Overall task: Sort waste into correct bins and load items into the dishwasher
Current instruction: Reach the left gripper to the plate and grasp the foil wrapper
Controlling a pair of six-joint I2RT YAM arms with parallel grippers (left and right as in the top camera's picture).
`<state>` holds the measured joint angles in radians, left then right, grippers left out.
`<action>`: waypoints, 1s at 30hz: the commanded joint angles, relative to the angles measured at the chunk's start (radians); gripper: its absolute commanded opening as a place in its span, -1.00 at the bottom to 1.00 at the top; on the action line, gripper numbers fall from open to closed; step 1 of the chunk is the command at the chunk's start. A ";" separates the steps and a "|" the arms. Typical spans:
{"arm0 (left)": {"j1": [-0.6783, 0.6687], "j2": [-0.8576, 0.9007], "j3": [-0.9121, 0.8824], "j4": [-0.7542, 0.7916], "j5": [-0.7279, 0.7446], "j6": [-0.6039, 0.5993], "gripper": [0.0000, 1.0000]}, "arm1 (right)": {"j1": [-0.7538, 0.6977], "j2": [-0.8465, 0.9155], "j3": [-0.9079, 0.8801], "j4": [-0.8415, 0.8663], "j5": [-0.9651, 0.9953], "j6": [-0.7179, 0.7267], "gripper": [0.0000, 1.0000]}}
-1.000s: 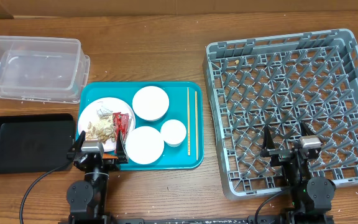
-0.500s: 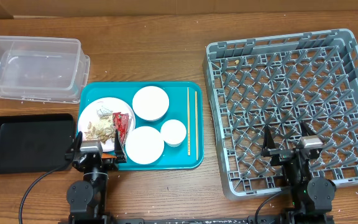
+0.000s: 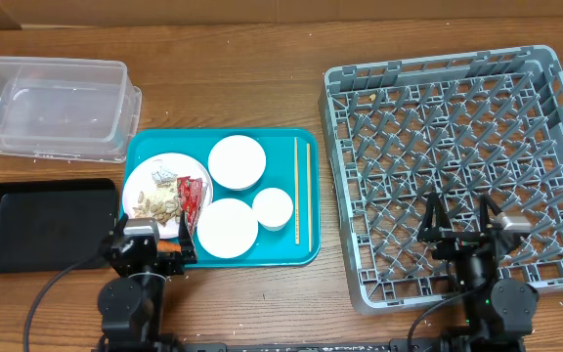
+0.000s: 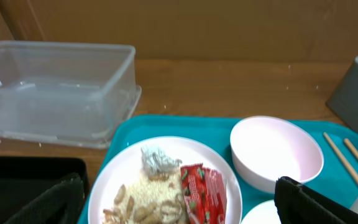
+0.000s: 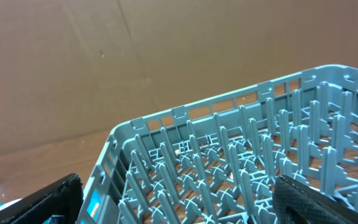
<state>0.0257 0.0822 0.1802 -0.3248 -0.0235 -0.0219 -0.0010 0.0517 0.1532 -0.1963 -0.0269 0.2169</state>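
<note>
Left hand (image 3: 151, 238) further back, agape, empty.

the light is bright and even with only small soft shadows, the top view is sharp, and both wrist views look a little blurry.

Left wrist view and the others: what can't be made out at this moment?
- Left wrist: the plate and its scraps are cut off by the bottom edge, and the chopsticks by the right edge.
- Overhead: the plate's near rim is hidden under the left tool.
- Right wrist: the pale speck in the rack is too small to identify. The rack's near side is out of frame.
</note>
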 commanded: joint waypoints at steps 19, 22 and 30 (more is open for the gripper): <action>-0.006 0.829 0.765 -0.381 0.128 -0.008 1.00 | 0.000 0.729 0.740 -0.515 -0.016 0.023 1.00; -0.006 0.869 0.778 -0.412 0.128 -0.008 1.00 | 0.000 0.771 0.772 -0.524 -0.020 0.023 1.00; 0.004 0.969 0.777 -0.376 0.057 -0.153 0.99 | 0.000 0.837 0.772 -0.531 -0.019 0.019 1.00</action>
<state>0.0257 1.0199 0.9325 -0.7193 0.0811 -0.0479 -0.0010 0.8631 0.8997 -0.7273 -0.0414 0.2352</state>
